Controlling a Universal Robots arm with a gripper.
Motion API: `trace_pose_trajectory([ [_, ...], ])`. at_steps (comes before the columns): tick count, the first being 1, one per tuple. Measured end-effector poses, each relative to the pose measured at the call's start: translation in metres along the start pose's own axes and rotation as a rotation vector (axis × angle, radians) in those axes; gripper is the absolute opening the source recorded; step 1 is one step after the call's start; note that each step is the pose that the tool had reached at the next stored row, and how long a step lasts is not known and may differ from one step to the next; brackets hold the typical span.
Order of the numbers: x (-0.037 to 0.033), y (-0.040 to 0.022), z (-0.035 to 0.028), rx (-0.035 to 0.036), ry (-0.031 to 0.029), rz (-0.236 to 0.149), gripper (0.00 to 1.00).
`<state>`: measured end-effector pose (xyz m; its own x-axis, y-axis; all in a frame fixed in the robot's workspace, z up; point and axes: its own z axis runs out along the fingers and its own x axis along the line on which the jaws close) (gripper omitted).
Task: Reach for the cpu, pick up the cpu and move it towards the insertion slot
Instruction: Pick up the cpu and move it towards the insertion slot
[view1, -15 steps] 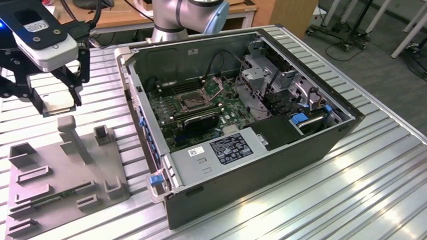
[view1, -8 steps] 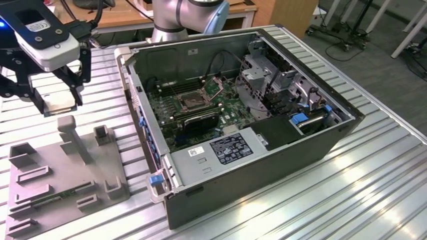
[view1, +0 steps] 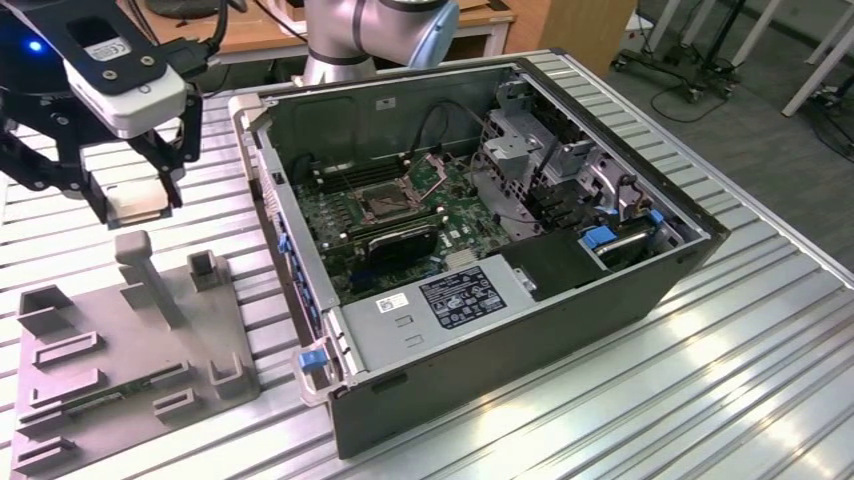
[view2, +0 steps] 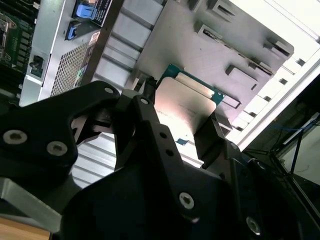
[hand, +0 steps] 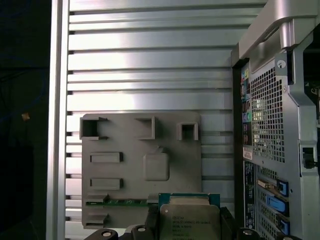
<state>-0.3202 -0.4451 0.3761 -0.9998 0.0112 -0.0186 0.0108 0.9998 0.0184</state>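
My gripper (view2: 179, 114) is clamped on opposite edges of the cpu (view2: 187, 97), which hangs clear above the grey tray (view1: 120, 350), well apart from the insertion slot (view1: 387, 207), which lies inside the open case (view1: 574, 330) toward the exterior view's right.

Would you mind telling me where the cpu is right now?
The cpu is clamped in the gripper, in the air over the grey tray on the exterior view's left, beside the open computer case and not yet inside it.
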Motion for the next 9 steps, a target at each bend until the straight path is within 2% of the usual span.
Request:
trace_pose_trajectory([
  [7, -0.0032, 0.0009, 0.0001, 0.0036, 0.0, 0.0, 0.55],
  [9, -0.0033, 0.0012, -0.0024, 0.0039, 0.0001, 0.0, 0.55],
])
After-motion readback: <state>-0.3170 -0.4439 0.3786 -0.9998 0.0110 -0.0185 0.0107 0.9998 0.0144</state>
